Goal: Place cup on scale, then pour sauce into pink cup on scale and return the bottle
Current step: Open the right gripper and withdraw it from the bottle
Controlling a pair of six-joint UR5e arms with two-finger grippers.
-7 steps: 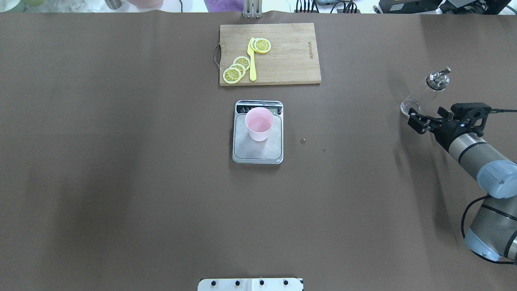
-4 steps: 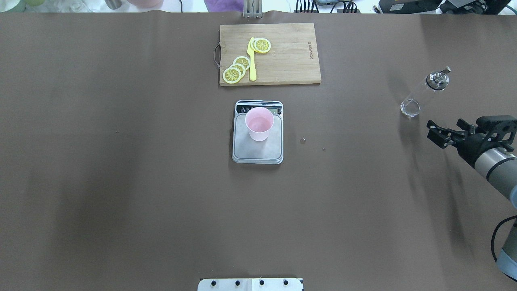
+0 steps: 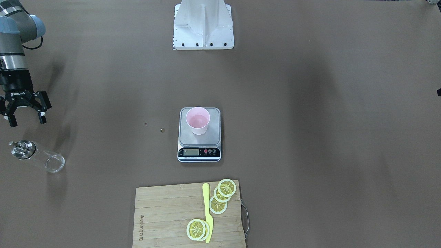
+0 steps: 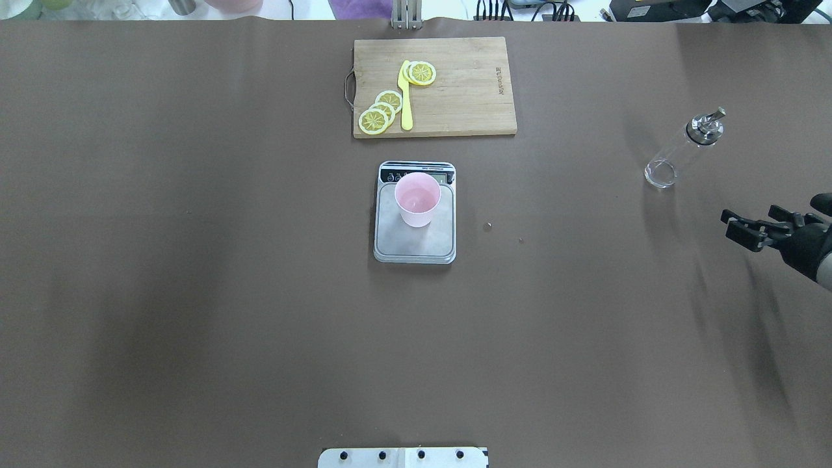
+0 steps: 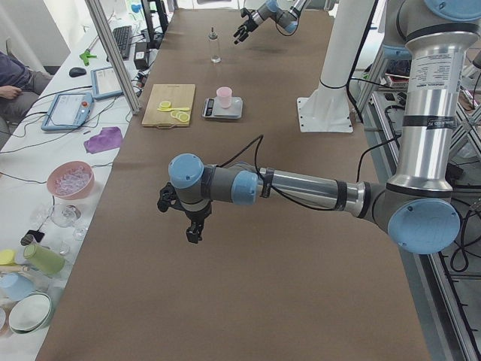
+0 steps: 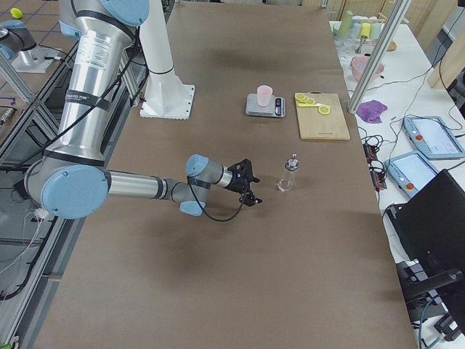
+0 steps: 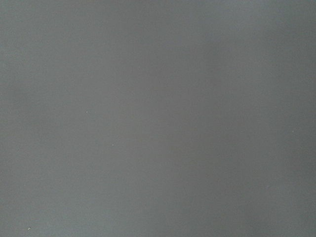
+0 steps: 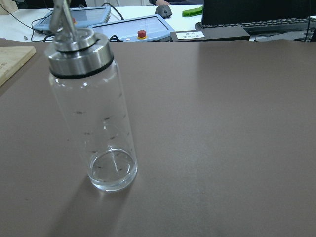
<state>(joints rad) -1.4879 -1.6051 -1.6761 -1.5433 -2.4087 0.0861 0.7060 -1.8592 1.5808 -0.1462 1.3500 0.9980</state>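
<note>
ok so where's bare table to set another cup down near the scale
Widest bare stretch: the whole robot's-left side of the scale and cutting board. Also bare between scale and bottle, bar two tiny specks. Tight: the strip between board and scale, and beside the bottle, near the right arm's fingers, spread open.

Bottle (image 8: 94, 123) upright on brown table (image 8: 222, 148), silver spout cap on; cutting board (image 8: 12, 64) corner nearby; keyboard (image 8: 256, 23) beyond table's far edge.
</note>
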